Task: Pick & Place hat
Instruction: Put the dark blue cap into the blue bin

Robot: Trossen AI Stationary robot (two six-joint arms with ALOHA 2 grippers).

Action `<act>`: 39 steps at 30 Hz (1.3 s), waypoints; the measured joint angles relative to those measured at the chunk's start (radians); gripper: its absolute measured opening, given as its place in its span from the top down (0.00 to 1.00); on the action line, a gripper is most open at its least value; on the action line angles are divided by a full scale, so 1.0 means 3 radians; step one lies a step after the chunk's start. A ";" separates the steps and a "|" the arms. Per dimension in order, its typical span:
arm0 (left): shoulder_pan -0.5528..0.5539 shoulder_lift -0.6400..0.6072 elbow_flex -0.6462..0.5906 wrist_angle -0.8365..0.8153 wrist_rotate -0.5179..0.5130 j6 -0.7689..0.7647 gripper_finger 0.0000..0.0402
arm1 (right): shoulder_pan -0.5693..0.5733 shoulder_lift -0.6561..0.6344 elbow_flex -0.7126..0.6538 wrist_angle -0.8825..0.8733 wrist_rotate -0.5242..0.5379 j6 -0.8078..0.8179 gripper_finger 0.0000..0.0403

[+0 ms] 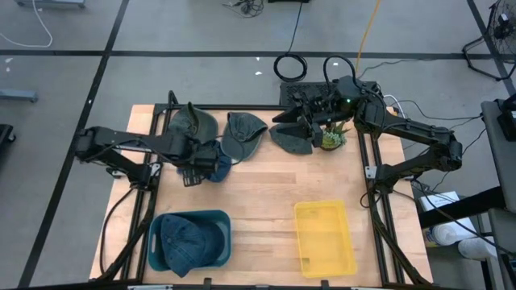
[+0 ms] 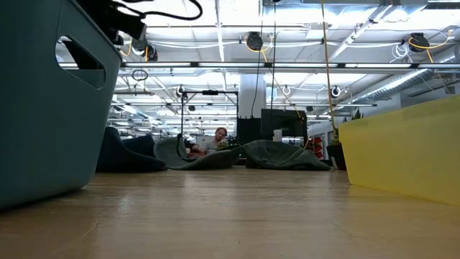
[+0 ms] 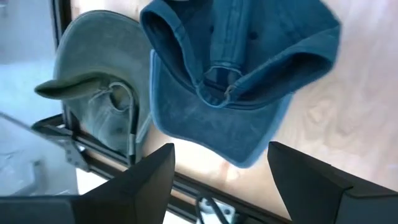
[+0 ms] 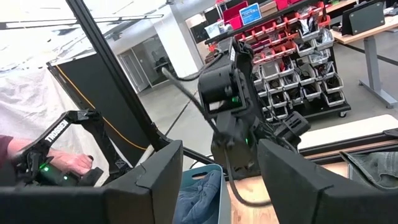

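A blue cap (image 3: 242,68) lies upside down on the wooden table, near its far left part (image 1: 220,167). My left gripper (image 1: 197,169) hovers over it, open, with its fingers either side of the brim's edge (image 3: 221,174) and not touching. Three grey-green hats lie along the far edge: one (image 1: 193,125) beside the blue cap, one (image 1: 242,133) in the middle, one (image 1: 292,139) to the right. My right gripper (image 1: 302,121) is open above that right hat and points level across the table (image 4: 217,180). Another blue hat (image 1: 184,242) lies in the teal bin.
A teal bin (image 1: 222,221) stands at the near left and a yellow bin (image 1: 324,259) at the near right, with bare wood between them. A small potted plant (image 1: 331,138) stands by the right hat. A black frame rail (image 3: 99,155) runs by the green hat. A person (image 2: 218,138) sits beyond the table.
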 joint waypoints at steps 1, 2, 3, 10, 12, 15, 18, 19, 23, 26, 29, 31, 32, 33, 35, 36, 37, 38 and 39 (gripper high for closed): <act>0.0000 0.0043 0.0000 -0.0002 -0.0031 0.0010 0.34 | 0.0000 0.0000 0.0000 -0.0012 0.0000 0.0001 0.51; 0.0000 0.0077 -0.0016 0.0016 -0.0049 0.0030 0.34 | 0.0000 0.0000 0.0000 -0.0018 -0.0001 0.0000 0.51; 0.0001 0.0098 -0.0051 0.0048 -0.0064 0.0063 0.34 | 0.0000 0.0000 0.0000 -0.0019 -0.0005 0.0000 0.51; -0.0001 0.0104 -0.0631 0.0459 0.0111 0.0086 0.34 | 0.0000 0.0000 0.0000 -0.0019 -0.0010 0.0000 0.51; 0.0000 0.0101 -0.0784 0.0500 0.0120 0.0053 0.34 | 0.0000 0.0000 0.0000 -0.0019 -0.0011 0.0000 0.51; -0.0008 0.0103 -0.0947 0.0654 0.0163 -0.0008 0.34 | 0.0000 0.0000 0.0000 -0.0019 -0.0011 0.0000 0.51; -0.0008 0.0103 -0.1054 0.0794 0.0201 -0.0006 0.34 | 0.0000 0.0000 0.0000 -0.0019 -0.0011 -0.0013 0.51; -0.0006 0.0102 -0.1077 0.0851 0.0202 -0.0005 0.34 | -0.0001 0.0000 0.0000 -0.0019 -0.0011 -0.0021 0.51; -0.0008 0.0101 -0.1191 0.1144 0.0220 0.0066 0.34 | 0.0000 0.0000 0.0000 -0.0018 -0.0012 -0.0032 0.51; -0.0006 0.0101 -0.1307 0.1306 0.0268 0.0081 0.34 | 0.0000 0.0000 0.0000 -0.0019 -0.0011 -0.0038 0.51; -0.0006 0.0101 -0.1422 0.1446 0.0369 0.0083 0.34 | 0.0000 0.0000 0.0000 -0.0019 -0.0013 -0.0038 0.51; -0.0003 0.0101 -0.1428 0.1437 0.0403 0.0018 0.34 | 0.0000 0.0000 0.0000 -0.0019 -0.0011 -0.0038 0.51; -0.0003 0.0101 -0.1423 0.1408 0.0371 -0.0023 0.34 | -0.0001 0.0000 0.0000 -0.0019 -0.0011 -0.0038 0.51; -0.0003 0.0101 -0.1412 0.1379 0.0333 -0.0045 0.34 | 0.0000 0.0000 0.0000 -0.0019 -0.0011 -0.0039 0.51; -0.0003 0.0100 -0.1398 0.1371 0.0311 -0.0035 0.34 | -0.0001 0.0000 0.0000 -0.0018 -0.0009 -0.0084 0.51; -0.0003 0.0100 -0.1396 0.1374 0.0319 0.0010 0.34 | 0.0000 0.0000 0.0000 -0.0019 -0.0008 -0.0118 0.51; -0.0003 0.0100 -0.1398 0.1380 0.0346 0.0055 0.34 | 0.0000 0.0000 0.0000 -0.0019 -0.0008 -0.0136 0.51; -0.0003 0.0100 -0.1406 0.1393 0.0405 0.0087 0.34 | 0.0000 0.0000 0.0000 -0.0019 -0.0007 -0.0152 0.51; -0.0003 0.0100 -0.1417 0.1413 0.0463 0.0112 0.34 | -0.0001 0.0000 0.0000 -0.0019 -0.0006 -0.0160 0.51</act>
